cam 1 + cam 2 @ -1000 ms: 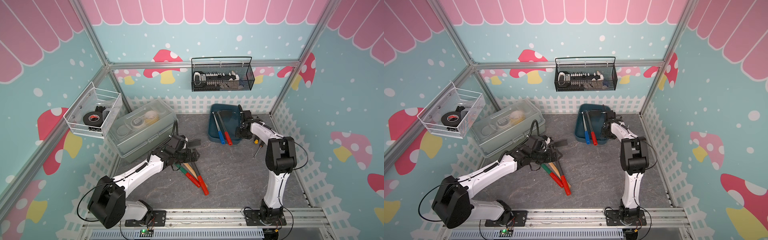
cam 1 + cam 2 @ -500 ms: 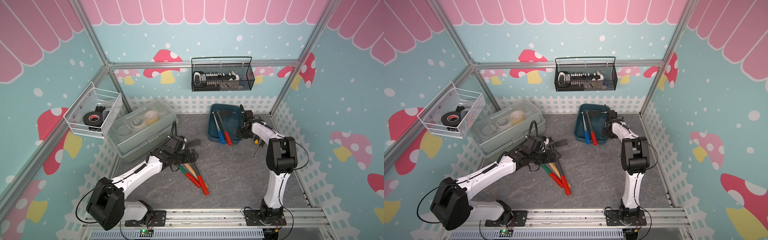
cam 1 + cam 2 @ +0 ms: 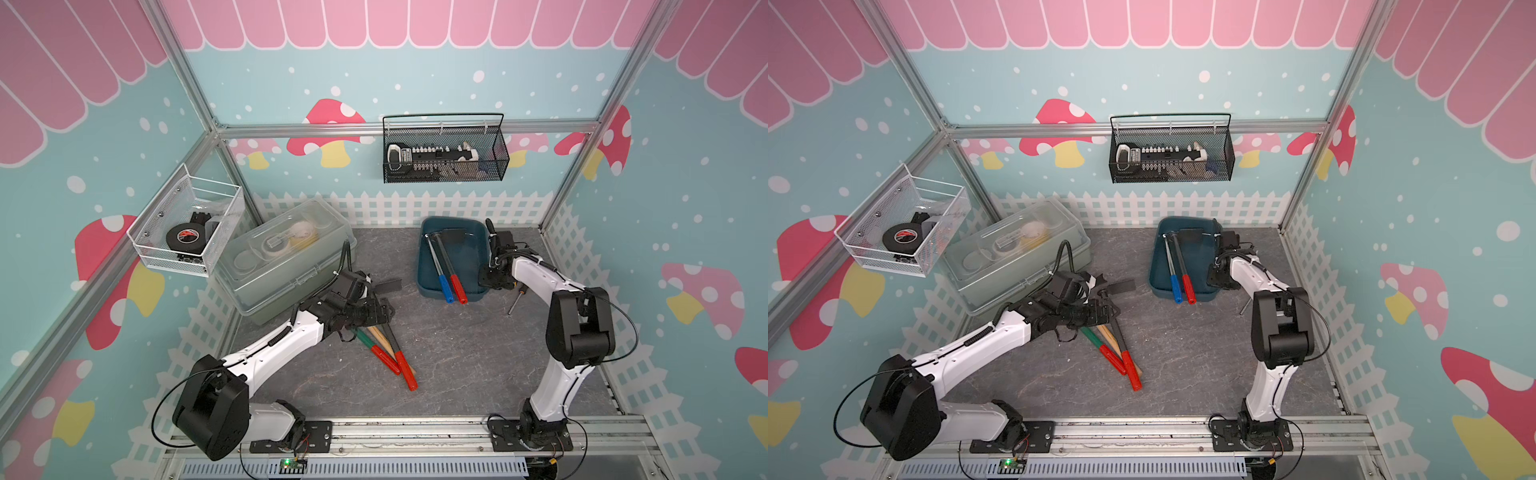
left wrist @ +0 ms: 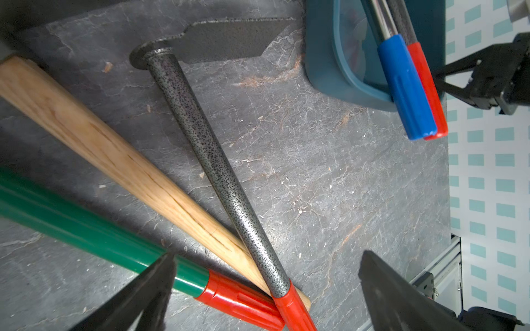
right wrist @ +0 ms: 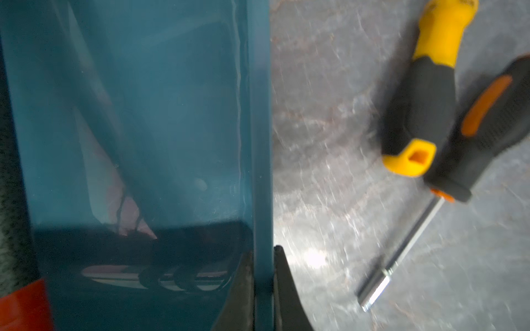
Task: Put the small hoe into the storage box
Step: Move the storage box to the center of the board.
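The right gripper point(image 5: 262, 272) pinches 1 side wall of the storage box point(image 3: 471, 253), which holds 2 tools: a blue-gripped tool point(image 3: 445, 286) and a red-gripped tool point(image 3: 458, 286). Just outside the fingers lie 2 screwdrivers point(image 5: 424, 94). The left gripper point(image 4: 266, 255) is spread open above 3 floor tools: the small hoe point(image 4: 212, 160) directly beneath, a wooden handle point(image 4: 114, 154) and a green handle point(image 4: 86, 229).

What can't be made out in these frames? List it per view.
- Heads of green-handled tool and wooden-handled tool: cut off by left wrist view's edge; under left arm in both top views.
- Black mesh basket contents: too small, behind mesh, both top views.
- Clear lidded box contents: hazy lid, both top views.
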Robot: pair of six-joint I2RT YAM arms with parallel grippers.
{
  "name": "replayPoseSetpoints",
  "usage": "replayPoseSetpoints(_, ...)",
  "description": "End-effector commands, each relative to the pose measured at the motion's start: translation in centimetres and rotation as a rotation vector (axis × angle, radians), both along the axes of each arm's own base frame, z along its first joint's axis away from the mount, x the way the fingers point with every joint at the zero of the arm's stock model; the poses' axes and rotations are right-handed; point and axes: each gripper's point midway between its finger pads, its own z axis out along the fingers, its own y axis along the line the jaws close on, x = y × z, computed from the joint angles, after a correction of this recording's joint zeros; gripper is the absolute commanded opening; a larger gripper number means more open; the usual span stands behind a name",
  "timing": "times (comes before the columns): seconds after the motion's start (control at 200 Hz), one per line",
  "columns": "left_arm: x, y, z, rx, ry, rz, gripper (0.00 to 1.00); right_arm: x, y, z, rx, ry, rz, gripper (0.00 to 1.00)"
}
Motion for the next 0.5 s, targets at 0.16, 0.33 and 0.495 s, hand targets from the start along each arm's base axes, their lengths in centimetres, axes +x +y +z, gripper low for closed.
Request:
replayPoseSetpoints(0.16, 1.4, -0.2, 0.7, 0.021, -0.025, -0.013, 0.99, -5.2, -0.4, 0.9, -0.021, 0.016, 0.072, 0.00)
replayPoseSetpoints(0.33, 2.1, -0.7, 0.7, 0.017, -0.018, -0.025, 0.99, -7.5, -0.7, 1.0, -0.025, 0.012, 0.071, 0.03)
replayPoseSetpoints(0.495, 2.2, -0.7, 0.6, 0.022, -0.024, -0.025, 0.99, -8.5, -0.9, 1.4, -0.027, -0.009, 0.070, 0.07)
